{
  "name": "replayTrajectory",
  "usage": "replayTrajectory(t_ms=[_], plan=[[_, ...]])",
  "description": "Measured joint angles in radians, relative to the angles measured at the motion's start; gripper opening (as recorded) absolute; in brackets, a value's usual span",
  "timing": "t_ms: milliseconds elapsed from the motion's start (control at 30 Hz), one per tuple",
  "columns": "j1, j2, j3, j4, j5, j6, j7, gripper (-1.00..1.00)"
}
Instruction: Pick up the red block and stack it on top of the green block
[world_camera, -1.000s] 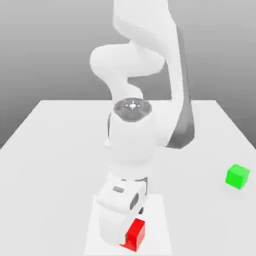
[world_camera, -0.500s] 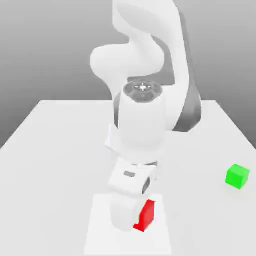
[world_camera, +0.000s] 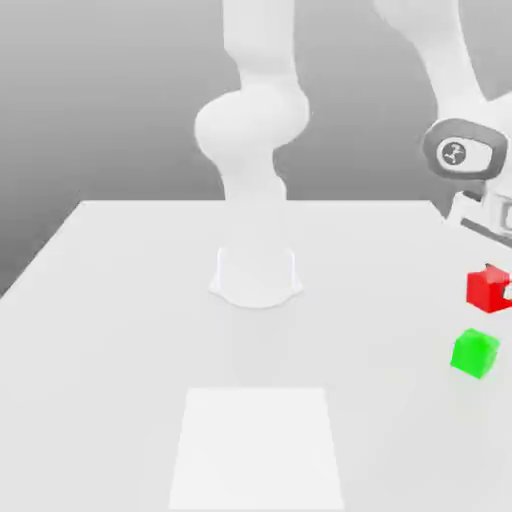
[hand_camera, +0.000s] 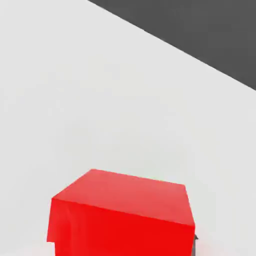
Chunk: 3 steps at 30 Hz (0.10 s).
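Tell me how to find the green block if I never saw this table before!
Look at the big white table and go to its edge on the exterior view's right. There a small bright green block sits on the tabletop. Just above it hangs a red block of about the same size, held in the air by the robot's gripper; the green one is the cube resting on the table.

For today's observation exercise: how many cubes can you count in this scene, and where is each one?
2. The red block is held off the table in the gripper at the exterior view's right edge; the green block rests on the table just below it.
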Motion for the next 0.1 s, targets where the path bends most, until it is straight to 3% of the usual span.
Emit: replayTrajectory(t_ms=[33, 100], plan=[[0.001, 0.029, -0.005, 0.001, -0.006, 0.028, 0.005, 1.0], [0.001, 0.029, -0.005, 0.001, -0.006, 0.028, 0.005, 1.0]])
